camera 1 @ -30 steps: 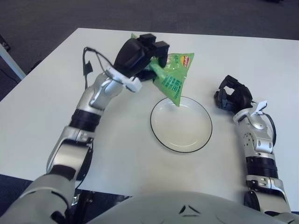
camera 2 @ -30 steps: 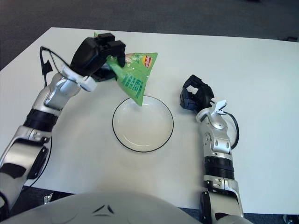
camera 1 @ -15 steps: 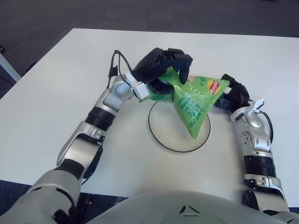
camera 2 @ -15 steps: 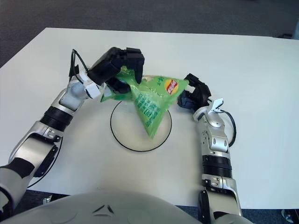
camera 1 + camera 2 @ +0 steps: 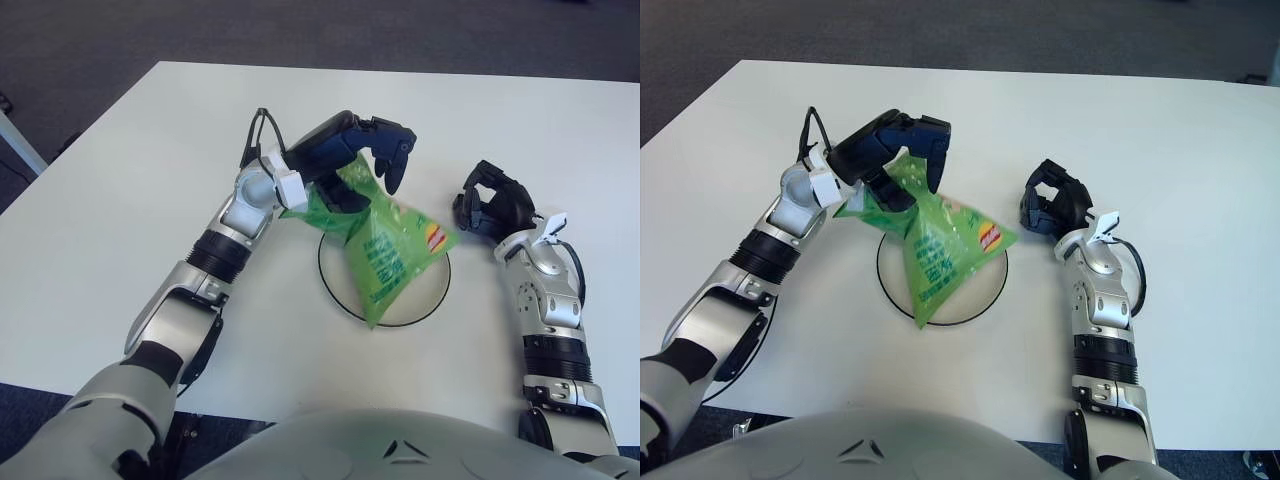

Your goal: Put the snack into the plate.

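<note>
Green and shiny, the snack bag [image 5: 385, 250] hangs over the white plate [image 5: 430, 298] in the middle of the desk [image 5: 120, 180]. The left robot hand [image 5: 350, 160] has hold of the bag's top corner, at about 11 o'clock from the plate. Its thumb is tucked under the corner and its dark fingers [image 5: 395, 150] are partly lifted, so the grip looks loose. The low end of the bag seems to touch the plate near its 7 o'clock edge, but I cannot tell for sure.

The job is nearly done, I think. The bag is over the plate, yet the robot hand has not let go. What is left is to drop the corner and pull the arm away.

The right robot hand [image 5: 492, 203] sits at 3 o'clock from the plate with its fingers curled and nothing in them.

Half a second ago the bag was higher and stretched out toward the right robot hand. Now it has swung back, dropped lower and points down at the plate.
</note>
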{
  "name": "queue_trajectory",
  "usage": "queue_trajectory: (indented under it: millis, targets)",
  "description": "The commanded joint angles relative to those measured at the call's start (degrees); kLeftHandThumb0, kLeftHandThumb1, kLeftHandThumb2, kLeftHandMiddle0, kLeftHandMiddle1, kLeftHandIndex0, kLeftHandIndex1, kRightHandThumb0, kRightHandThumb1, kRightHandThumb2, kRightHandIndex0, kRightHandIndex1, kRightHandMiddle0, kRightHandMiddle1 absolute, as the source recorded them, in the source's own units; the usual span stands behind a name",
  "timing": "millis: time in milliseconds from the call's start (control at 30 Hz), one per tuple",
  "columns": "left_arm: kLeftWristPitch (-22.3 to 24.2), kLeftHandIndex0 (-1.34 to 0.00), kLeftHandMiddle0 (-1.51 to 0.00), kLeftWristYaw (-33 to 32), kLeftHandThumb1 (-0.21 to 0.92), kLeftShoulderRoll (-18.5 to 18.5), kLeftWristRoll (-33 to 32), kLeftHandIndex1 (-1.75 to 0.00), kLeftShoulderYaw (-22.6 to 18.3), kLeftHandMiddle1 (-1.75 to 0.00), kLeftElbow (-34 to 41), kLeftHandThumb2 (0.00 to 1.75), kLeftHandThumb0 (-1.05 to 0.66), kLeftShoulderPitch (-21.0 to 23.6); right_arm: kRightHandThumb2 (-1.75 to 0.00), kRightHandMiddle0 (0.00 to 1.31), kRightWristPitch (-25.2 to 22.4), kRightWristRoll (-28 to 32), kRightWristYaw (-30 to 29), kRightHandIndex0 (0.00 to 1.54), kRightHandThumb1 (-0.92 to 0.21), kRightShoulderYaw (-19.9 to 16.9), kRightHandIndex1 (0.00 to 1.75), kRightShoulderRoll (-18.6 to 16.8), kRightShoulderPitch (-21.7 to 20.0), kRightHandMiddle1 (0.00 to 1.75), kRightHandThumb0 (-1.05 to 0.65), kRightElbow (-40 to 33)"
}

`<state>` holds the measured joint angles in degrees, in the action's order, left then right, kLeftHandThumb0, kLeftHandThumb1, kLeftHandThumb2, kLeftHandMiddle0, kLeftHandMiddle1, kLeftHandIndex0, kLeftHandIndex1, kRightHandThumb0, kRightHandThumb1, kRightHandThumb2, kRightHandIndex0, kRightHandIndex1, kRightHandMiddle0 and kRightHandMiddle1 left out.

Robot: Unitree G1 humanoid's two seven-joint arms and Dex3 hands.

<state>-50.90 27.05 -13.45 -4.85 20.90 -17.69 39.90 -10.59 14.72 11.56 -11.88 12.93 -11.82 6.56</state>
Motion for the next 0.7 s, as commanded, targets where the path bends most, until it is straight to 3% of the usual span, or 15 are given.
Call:
queue_trajectory:
  millis: [0,333,667]
  targets:
    - [0.06,-0.74,-0.90,1.76,-0.08,0.86,-0.61,-1.67,-0.42,-1.75,0.06,1.75,-0.01,-0.23,-1.30,0.60,-1.97,-0.43,0.44,1.27,-0.33,0.30,1.75,-0.17,1.57,1.75,-0.48,4.51]
    - [2.70,-0.64,-0.87,5.53,-0.02,1.96,-1.61,-1.74,-0.76,-1.72,1.58,1.70,0.00,-1.11,-1.36,0.65,-0.18,-0.15,1.48,1.33,-0.28,-0.03,1.75,-0.08,0.89,1.75,-0.50,6.78]
    - [3.96,-0.63,-0.88,6.98,-0.02,2.36,-1.63,-1.75,-1.58,-1.67,2.33,1.67,0.00,-1.83,-1.38,0.66,0.39,-0.07,2.01,1.35,-0.27,-0.01,1.75,0.16,0.65,1.75,-0.50,7.54]
